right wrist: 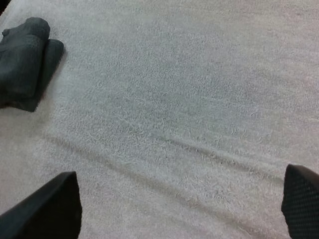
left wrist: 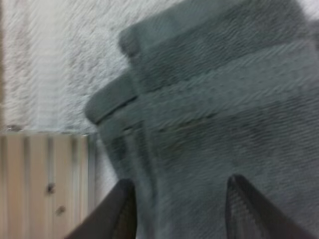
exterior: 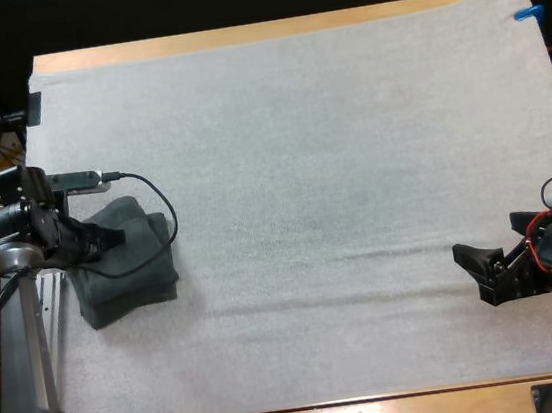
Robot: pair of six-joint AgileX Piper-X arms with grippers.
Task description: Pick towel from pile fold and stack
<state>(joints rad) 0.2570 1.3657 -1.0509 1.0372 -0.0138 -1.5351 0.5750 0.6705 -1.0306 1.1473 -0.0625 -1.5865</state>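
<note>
- where is the towel stack (exterior: pixel 134 276)?
- at the left edge of the mat (exterior: pixel 331 159), right under the left gripper (left wrist: pixel 179 186). its fingers are apart and hold nothing
- and the right gripper (exterior: pixel 474 276)?
- far off over bare mat, wide open, empty
- how many?
- one stack, two grippers. i cannot count the towels in it

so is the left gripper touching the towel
Cannot tell. In the left wrist view the left gripper hangs open over the towel, but neither that view nor the high one plainly shows a gap or contact.
</note>
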